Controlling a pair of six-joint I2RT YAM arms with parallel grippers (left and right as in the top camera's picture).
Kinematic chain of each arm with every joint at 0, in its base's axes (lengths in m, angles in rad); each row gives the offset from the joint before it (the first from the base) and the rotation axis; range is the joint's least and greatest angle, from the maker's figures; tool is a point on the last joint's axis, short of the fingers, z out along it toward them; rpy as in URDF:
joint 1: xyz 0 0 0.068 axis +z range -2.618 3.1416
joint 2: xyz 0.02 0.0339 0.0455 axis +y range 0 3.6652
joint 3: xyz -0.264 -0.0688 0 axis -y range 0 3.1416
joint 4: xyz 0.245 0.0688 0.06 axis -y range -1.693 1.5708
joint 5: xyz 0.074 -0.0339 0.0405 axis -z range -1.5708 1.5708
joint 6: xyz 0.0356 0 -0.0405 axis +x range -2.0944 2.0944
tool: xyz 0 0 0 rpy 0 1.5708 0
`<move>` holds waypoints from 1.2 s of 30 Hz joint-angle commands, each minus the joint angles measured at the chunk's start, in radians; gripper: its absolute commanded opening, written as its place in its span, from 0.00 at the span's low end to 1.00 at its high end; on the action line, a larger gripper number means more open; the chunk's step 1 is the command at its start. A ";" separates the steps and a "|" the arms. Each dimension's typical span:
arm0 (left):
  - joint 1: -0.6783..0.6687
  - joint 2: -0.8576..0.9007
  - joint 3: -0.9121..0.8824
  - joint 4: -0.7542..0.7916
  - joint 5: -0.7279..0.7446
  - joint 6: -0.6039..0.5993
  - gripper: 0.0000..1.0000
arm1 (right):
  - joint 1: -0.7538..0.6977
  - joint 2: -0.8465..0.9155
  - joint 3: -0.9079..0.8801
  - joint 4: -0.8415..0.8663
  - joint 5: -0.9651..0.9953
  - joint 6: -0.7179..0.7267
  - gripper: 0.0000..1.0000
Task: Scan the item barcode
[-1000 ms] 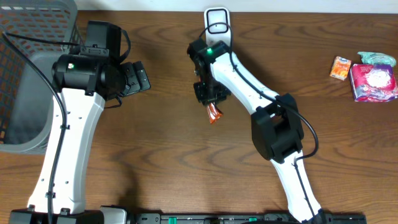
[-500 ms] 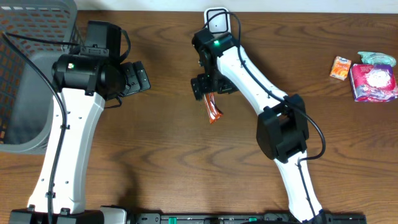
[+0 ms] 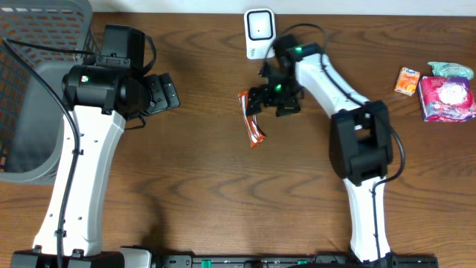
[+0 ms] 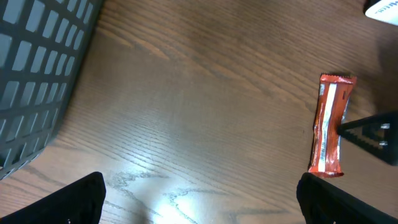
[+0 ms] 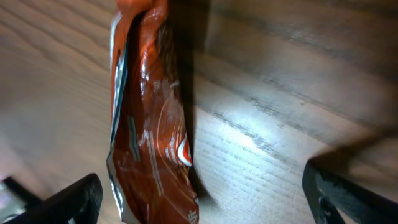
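1. A brown wooden table point(image 3: 186, 186) fills the scene, and a grey basket point(image 3: 30, 89) sits behind the wide-open, empty left gripper point(image 3: 172, 91).
2. The right gripper point(image 3: 255, 103) is spread wide and holds nothing; the white scanner point(image 3: 258, 31) is just beyond it.
3. The orange snack bar point(image 3: 252, 120) lies flat at its fingertips, let go since a second ago.

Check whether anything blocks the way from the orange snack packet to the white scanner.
Nothing visible lies on the bare wood between the snack packet and the scanner. Only the right hand, open, is at the packet's upper end, slightly to one side of that path.
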 commanded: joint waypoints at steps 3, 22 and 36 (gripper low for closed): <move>0.003 -0.009 0.000 -0.002 -0.010 0.005 0.98 | -0.025 -0.007 -0.119 0.127 -0.189 -0.029 0.99; 0.003 -0.009 0.000 -0.002 -0.010 0.005 0.98 | 0.046 -0.007 -0.271 0.315 -0.099 0.051 0.49; 0.003 -0.009 0.000 -0.003 -0.010 0.005 0.98 | -0.033 -0.007 -0.268 0.270 -0.405 -0.269 0.01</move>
